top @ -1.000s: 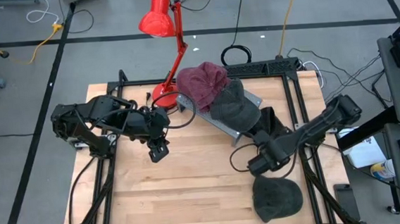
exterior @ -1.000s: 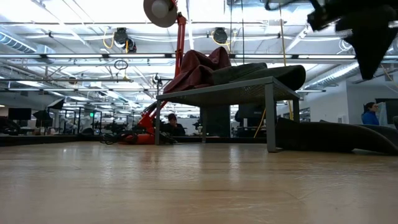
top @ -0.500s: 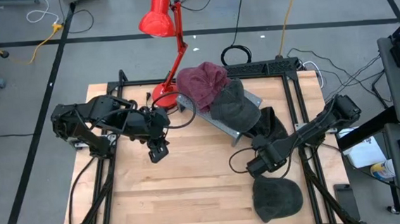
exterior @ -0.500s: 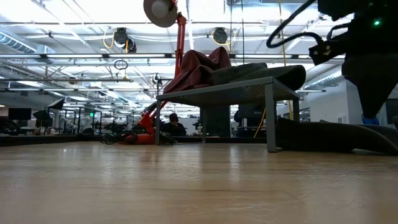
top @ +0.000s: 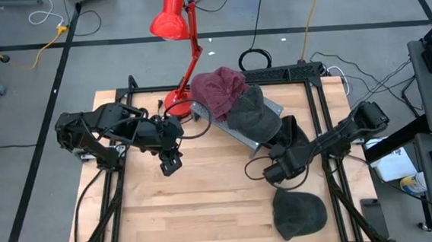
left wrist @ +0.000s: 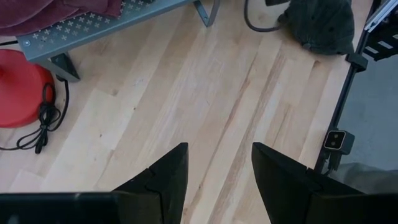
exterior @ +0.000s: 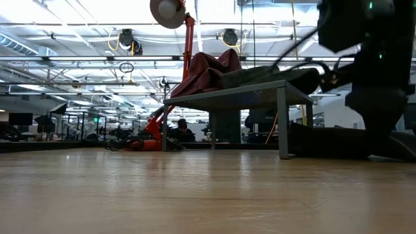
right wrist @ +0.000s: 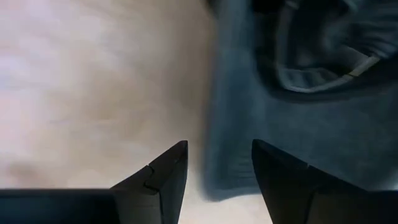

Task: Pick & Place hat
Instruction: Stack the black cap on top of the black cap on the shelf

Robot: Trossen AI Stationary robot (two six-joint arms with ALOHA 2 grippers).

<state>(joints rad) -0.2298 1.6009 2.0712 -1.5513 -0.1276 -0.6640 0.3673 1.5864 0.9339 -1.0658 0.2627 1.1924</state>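
I take the grey metal rack (top: 256,130) as my landmark. On top of it I see a maroon hat (top: 217,86) and a dark grey hat (top: 250,111) touching each other. A dark hat (top: 292,135) lies on the table right beside the rack's right side. My right gripper (top: 274,172) hangs just off the rack's near corner, fingers parted, holding nothing, the edge of that dark hat in front of them. Another dark grey beanie (top: 299,213) lies well apart from the rack, near the table's front edge. The red desk lamp (top: 178,32) stands behind the rack's left end. My left gripper (top: 171,164) waits left of the rack, spread and empty.
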